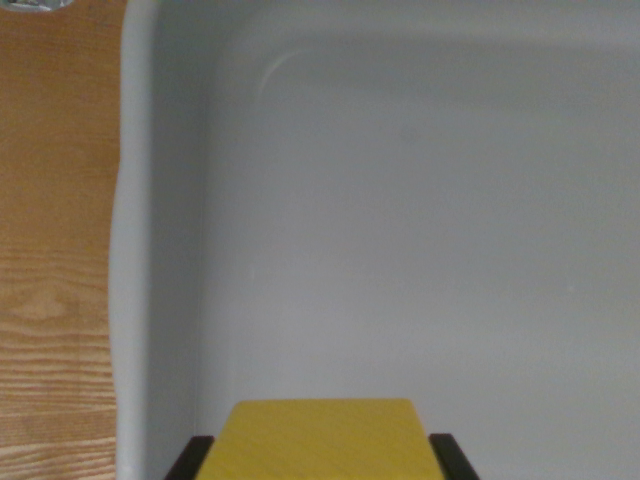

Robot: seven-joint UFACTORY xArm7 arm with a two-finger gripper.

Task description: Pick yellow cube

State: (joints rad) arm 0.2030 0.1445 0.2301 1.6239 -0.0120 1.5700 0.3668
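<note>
At the bottom centre of the frame the gripper (320, 462) is clamped on the yellow cube (320, 440), its two dark fingertips (190, 458) showing tight against the block's left and right sides. Behind and around the cube spreads the pale grey inside of a tray (135, 250), whose rounded rim runs down the left of the frame. Beyond that rim, along the left edge, lies a wooden table (55, 250).

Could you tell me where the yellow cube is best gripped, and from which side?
Grip the yellow cube on its two opposite flat side faces, coming straight down from above. The black fingertips already flank those faces high above the white tray.
</note>
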